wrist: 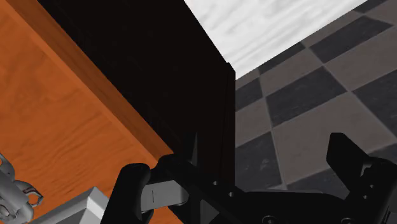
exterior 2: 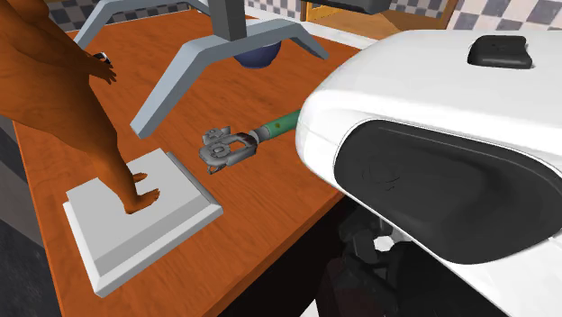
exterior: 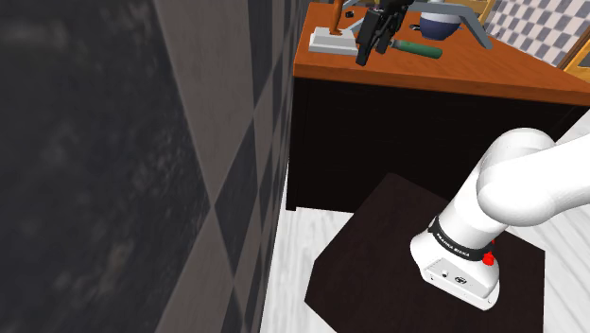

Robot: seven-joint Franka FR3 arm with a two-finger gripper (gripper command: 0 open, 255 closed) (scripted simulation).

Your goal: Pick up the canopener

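The can opener (exterior 2: 236, 144) lies flat on the orange tabletop (exterior 2: 288, 194), its grey metal head beside a white statue base and its green handle (exterior: 419, 49) pointing away from it. My black gripper (exterior: 367, 52) hangs at the table's near edge, well short of the opener's head, touching nothing. In the wrist view the gripper (wrist: 236, 159) is open, its two fingers wide apart with nothing between them, over the table's edge. A bit of grey metal (wrist: 9, 194), apparently the opener's head, shows next to the left finger.
A brown statue (exterior 2: 63, 81) stands on a white base (exterior 2: 144, 216) close to the opener. Behind it are a blue bowl (exterior 2: 258, 56) and the grey legs of a stand (exterior 2: 176, 76). The table's dark side (exterior: 378, 142) drops to a whitish floor.
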